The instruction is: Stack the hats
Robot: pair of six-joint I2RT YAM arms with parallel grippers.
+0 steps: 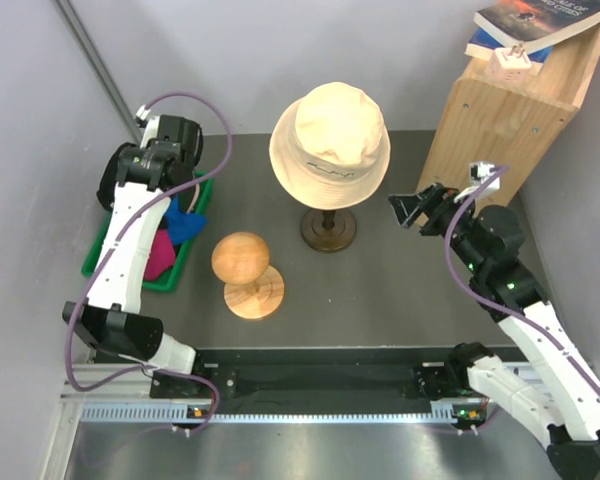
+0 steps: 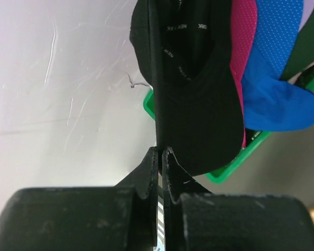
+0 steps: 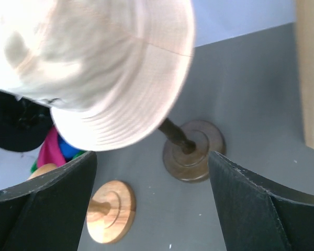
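In the left wrist view my left gripper (image 2: 161, 151) is shut on the brim edge of a black cap (image 2: 193, 83), which hangs over a green bin (image 2: 235, 167). A magenta cap (image 2: 243, 42) and a blue cap (image 2: 277, 89) lie behind it in the bin. From above, the left gripper (image 1: 165, 165) is over the bin (image 1: 92, 262), where the blue cap (image 1: 187, 226) and magenta cap (image 1: 160, 255) show. My right gripper (image 1: 405, 212) is open and empty, right of a cream bucket hat (image 1: 330, 140) on a dark stand. A lavender cap shows at the top right of the left wrist view.
A bare light wooden head form (image 1: 242, 258) stands in front of the dark stand's base (image 1: 328, 230). A tall wooden box (image 1: 505, 110) with books on top stands at the back right. A grey wall runs close along the left of the bin.
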